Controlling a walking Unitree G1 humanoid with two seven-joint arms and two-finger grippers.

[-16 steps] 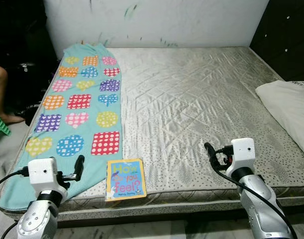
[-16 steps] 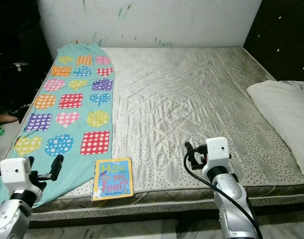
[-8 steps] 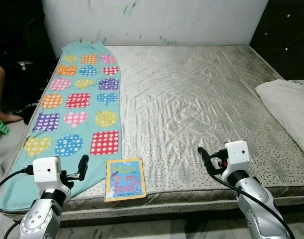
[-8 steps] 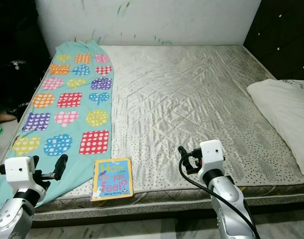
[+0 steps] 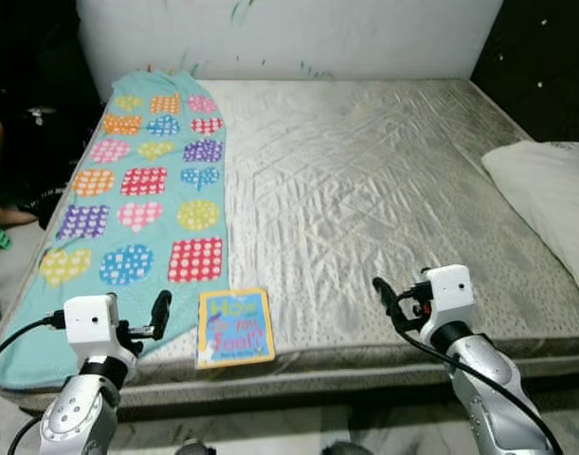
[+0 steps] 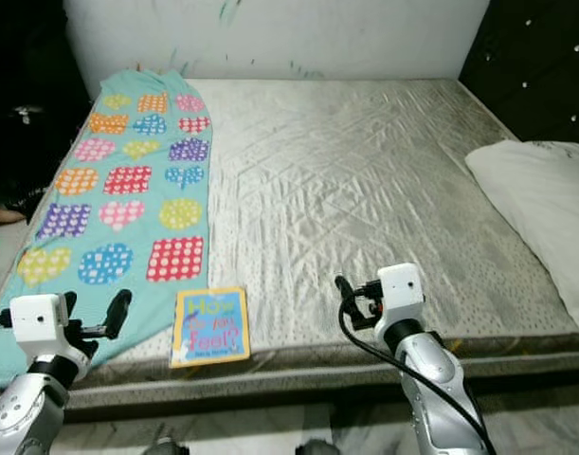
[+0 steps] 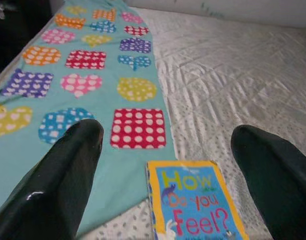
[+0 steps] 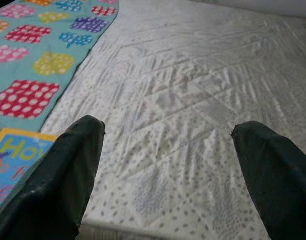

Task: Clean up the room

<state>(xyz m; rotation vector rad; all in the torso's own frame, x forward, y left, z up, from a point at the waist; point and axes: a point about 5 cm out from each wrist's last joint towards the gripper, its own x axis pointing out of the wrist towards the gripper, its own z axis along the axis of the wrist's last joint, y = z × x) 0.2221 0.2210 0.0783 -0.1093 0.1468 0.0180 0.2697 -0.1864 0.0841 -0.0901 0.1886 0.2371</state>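
Between the spread fingers (image 7: 57,180) of the left gripper (image 7: 168,175), a picture book (image 7: 195,200) lies beside a patterned blanket (image 7: 82,95).

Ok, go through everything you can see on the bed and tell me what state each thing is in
Book: closed, flat at the mattress's near edge.
Blanket: spread flat along the left side.
Pillow: lying at the right edge.
Left end effector: open, empty.
Right end effector: open, empty.

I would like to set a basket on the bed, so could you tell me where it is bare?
The wide middle of the mattress is bare, between the blanket and the pillow. The near left edge is crowded by the book.
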